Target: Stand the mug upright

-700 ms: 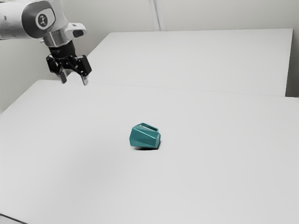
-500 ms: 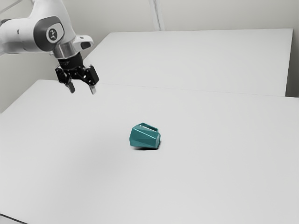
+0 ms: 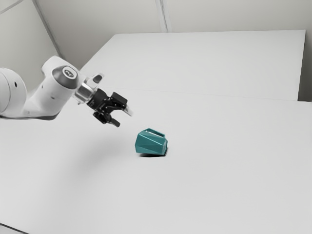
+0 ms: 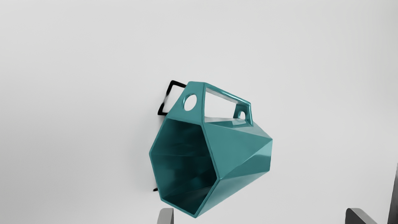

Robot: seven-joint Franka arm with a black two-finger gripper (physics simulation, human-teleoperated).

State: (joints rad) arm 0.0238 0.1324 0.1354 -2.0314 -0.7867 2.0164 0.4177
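Note:
The teal faceted mug [image 3: 151,143] lies on its side on the white table, its handle on the upper side. My gripper [image 3: 123,118] is above the table, up and toward the exterior view's left from the mug, tilted toward it and not touching it. In the wrist view the mug [image 4: 239,149] shows its hollow mouth and its handle with round holes. The gripper [image 4: 259,216] has its fingertips wide apart with nothing held between them.
The white table [image 3: 219,185] extends around the mug. A large white panel [image 3: 204,63] stands behind it, with pale walls beyond. A thin dark line [image 3: 13,228] runs across the near left corner.
My arm has lowered and come toward the exterior view's right, closer to the mug, and the hand has tilted from pointing down to slanting toward it. The mug has not moved.

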